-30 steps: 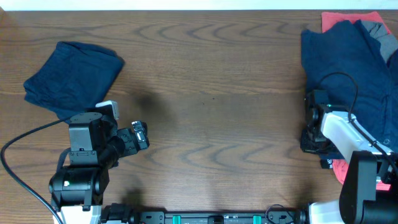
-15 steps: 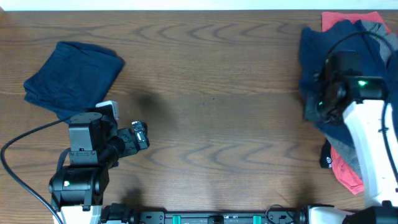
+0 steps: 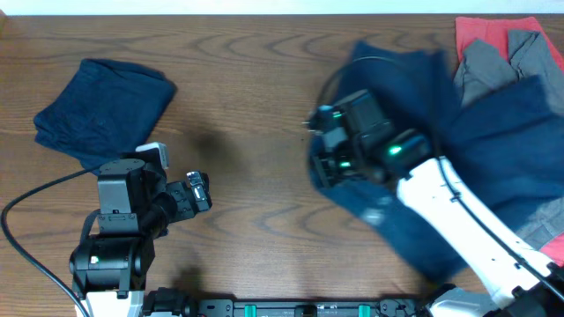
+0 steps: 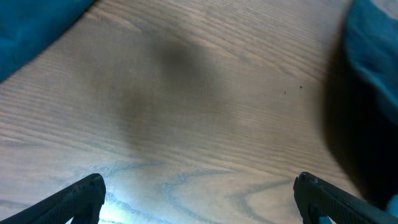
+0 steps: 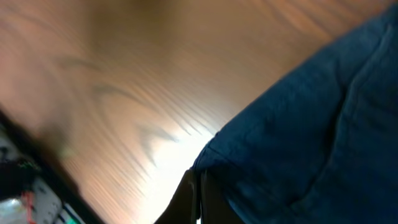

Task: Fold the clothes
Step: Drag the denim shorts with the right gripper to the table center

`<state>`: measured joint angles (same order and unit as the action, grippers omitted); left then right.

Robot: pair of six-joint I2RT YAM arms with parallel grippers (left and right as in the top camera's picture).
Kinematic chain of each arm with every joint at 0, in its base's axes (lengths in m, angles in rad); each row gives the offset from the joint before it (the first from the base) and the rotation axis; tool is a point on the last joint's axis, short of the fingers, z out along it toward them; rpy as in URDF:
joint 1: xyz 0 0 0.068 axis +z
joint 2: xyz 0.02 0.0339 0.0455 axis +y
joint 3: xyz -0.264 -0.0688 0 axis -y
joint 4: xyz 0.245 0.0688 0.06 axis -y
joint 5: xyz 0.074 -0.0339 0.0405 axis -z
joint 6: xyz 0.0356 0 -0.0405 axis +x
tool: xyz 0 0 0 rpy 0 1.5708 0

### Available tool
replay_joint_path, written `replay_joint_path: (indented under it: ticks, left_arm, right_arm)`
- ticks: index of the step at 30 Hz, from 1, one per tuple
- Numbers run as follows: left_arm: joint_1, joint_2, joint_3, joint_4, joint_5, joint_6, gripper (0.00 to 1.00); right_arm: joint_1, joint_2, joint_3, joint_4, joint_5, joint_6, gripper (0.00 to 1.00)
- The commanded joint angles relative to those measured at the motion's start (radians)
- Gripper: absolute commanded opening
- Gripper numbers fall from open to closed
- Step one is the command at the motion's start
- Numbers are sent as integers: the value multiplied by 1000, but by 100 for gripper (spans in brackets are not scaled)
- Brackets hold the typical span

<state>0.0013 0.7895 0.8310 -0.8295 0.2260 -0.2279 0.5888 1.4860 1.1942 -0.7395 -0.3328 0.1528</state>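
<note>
Dark navy shorts (image 3: 493, 132) are stretched from the pile at the right toward the table's middle. My right gripper (image 3: 328, 163) is shut on their edge; in the right wrist view the fingers (image 5: 198, 199) pinch the navy cloth (image 5: 311, 124) above the wood. A navy folded garment (image 3: 101, 110) lies at the far left, and its corner shows in the left wrist view (image 4: 31, 25). My left gripper (image 3: 198, 189) rests open and empty near the front left, its fingertips (image 4: 81, 196) wide apart over bare wood.
A grey T-shirt (image 3: 493, 57) and a red-orange cloth (image 3: 493, 26) lie at the back right under the shorts. More grey and red cloth (image 3: 551, 238) shows at the right edge. The right arm (image 3: 458, 220) crosses the front right.
My right gripper has swept from the right pile leftward to the table's middle, dragging the navy shorts with it and uncovering the grey T-shirt. The left arm has not moved.
</note>
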Motion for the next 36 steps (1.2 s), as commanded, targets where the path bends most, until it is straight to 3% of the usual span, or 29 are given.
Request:
replay_joint_path:
  ticks: [1,4,5,7,9,10,16,23,28,36]
  left_arm:
    - [-4,0,20,0,2,20,98]
    - [-4,0,20,0,2,20,98]
    - [-4,0,20,0,2,20,98]
    - [-4,0,20,0,2,20,98]
    - [-4,0,20,0,2,20,98]
    - [-4,0,20,0,2,20,98]
    - [-4,0,19,0,3,14,98]
    - [-4,29,-11,4,72,-100,98]
    - [-4,134,-18,4,229,-100,98]
    - [-4,388,-18,25,359,-126,98]
  right_arm:
    - [94,44,-3,97,-18,56,1]
    - [147,90,-3,168,40,60,1]
    - [161,108,-3,191,47,59,6]
    - [171,122,-3,206,84,56,52]
    - [165,119,-2,204,158,62,89]
    - [156,109,1,199,198,78,99]
    - [23,-3,19,108,361,150,99]
    - [-227,-163,19,-137,411,148,99]
    - [-355,-206,19,-282,417,130,99]
    - [-483,-207,19,-406,467,140,99]
